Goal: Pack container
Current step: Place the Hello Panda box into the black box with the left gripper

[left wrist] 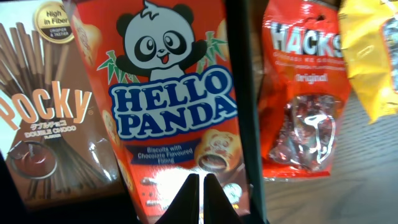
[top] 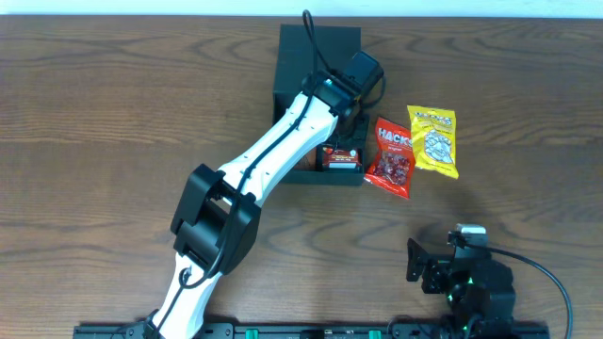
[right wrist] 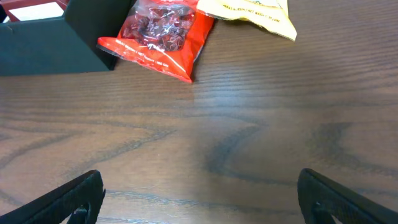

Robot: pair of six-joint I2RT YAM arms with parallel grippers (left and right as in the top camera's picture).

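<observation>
STEP: packing, left gripper (left wrist: 200,186) hovering over Hello Panda box (left wrist: 168,93) inside container (top: 297,61), which is sitting mid far edge of the table | jaws pressing together, gripping nothing visible | right gripper (right wrist: 202,196) idling wide open, empty | NEXT: likely lifting out and opening for Hacks bag (top: 391,155) lying beside it

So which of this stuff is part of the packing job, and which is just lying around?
In the job: container; Pocky box and Hello Panda box inside it; left gripper over them; Hacks bag and yellow bag beside it, probably next in.
Lying about: no stray objects visible; only the right gripper, open, away from the snacks.
</observation>
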